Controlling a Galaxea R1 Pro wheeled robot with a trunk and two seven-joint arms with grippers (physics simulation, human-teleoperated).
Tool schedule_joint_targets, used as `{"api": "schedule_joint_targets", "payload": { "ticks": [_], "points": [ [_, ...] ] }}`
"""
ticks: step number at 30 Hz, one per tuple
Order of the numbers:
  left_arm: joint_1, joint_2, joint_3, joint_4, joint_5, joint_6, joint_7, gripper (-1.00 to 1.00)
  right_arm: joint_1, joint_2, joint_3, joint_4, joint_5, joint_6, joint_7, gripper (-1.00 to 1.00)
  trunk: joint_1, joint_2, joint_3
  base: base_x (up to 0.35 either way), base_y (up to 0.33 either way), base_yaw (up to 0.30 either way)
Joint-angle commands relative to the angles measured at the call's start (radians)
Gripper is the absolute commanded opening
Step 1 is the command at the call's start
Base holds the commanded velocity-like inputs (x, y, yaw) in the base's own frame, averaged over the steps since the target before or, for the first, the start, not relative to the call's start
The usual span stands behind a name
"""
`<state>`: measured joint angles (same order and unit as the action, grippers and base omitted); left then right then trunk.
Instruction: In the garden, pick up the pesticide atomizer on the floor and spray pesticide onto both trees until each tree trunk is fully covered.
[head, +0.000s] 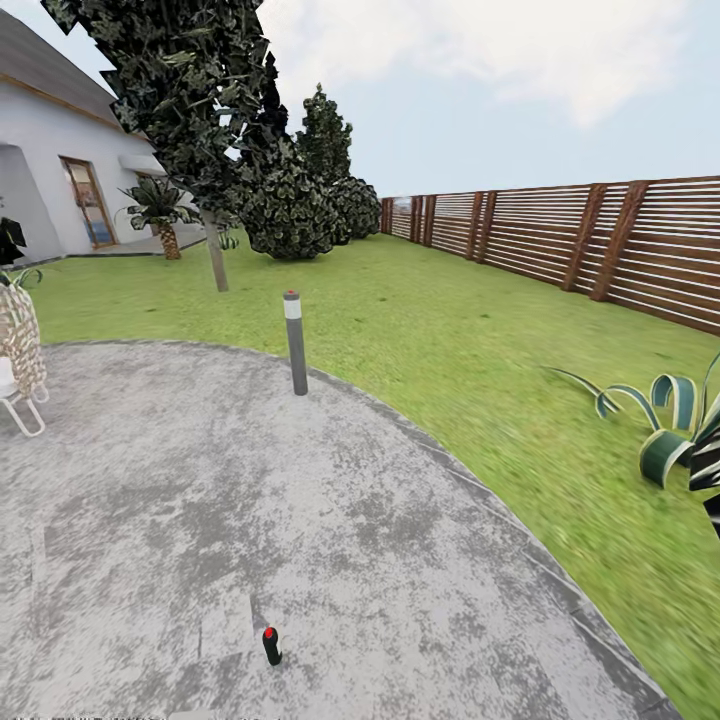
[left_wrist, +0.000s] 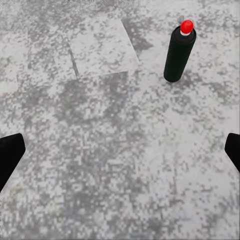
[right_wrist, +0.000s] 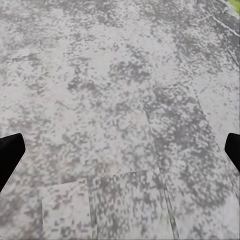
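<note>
The pesticide atomizer (head: 271, 645) stands upright on the grey paved patio (head: 180, 520), close in front of me; it looks like a small dark bottle with a red tip. In the left wrist view the atomizer (left_wrist: 179, 52) stands ahead of my left gripper (left_wrist: 120, 152) and off to one side, well apart from it. That gripper is open, its black fingertips (left_wrist: 9, 152) spread wide over bare paving. My right gripper (right_wrist: 120, 152) is open too, over bare paving. The garden lawn (head: 450, 330) runs to the slatted wooden fence (head: 600, 240). The two thick-trunked trees are out of view.
A grey bollard (head: 295, 343) stands at the patio's far edge. Beyond it are a thin-stemmed dark tree (head: 216, 262), dark shrubs (head: 300, 210), a short palm (head: 165, 215) and a white house (head: 50, 170). A striped spiky plant (head: 670, 430) grows at right; a white chair (head: 18, 385) stands at left.
</note>
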<state>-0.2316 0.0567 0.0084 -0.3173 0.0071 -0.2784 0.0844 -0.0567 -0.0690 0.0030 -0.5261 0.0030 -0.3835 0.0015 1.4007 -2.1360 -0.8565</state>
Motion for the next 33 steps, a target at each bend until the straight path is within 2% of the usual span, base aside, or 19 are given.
{"api": "schedule_joint_targets", "payload": {
  "ticks": [1, 13, 21, 33],
  "points": [
    [0.000, 0.000, 0.000, 0.001, 0.000, -0.019, 0.000, 1.00, 0.000, 0.000, 0.000, 0.000, 0.000, 0.000, 0.000, 1.00, 0.000, 0.000, 0.000, 0.000, 0.000, 0.213],
    [0.000, 0.000, -0.001, 0.001, -0.001, -0.043, 0.001, 1.00, 0.000, 0.000, 0.000, -0.001, 0.000, 0.000, 0.000, 1.00, 0.000, 0.000, 0.000, 0.000, -0.066, 0.229],
    [0.000, -0.001, 0.001, 0.000, -0.001, -0.044, 0.001, 1.00, 0.000, 0.000, 0.000, -0.003, 0.000, 0.000, 0.000, 1.00, 0.000, 0.000, 0.000, 0.000, -0.228, 0.014],
    [0.000, -0.002, 0.001, 0.000, 0.001, -0.044, 0.002, 1.00, 0.000, 0.000, 0.002, 0.000, 0.002, 0.000, 0.002, 1.00, 0.000, 0.000, 0.000, 0.000, -0.010, 0.000]
  ]
}}
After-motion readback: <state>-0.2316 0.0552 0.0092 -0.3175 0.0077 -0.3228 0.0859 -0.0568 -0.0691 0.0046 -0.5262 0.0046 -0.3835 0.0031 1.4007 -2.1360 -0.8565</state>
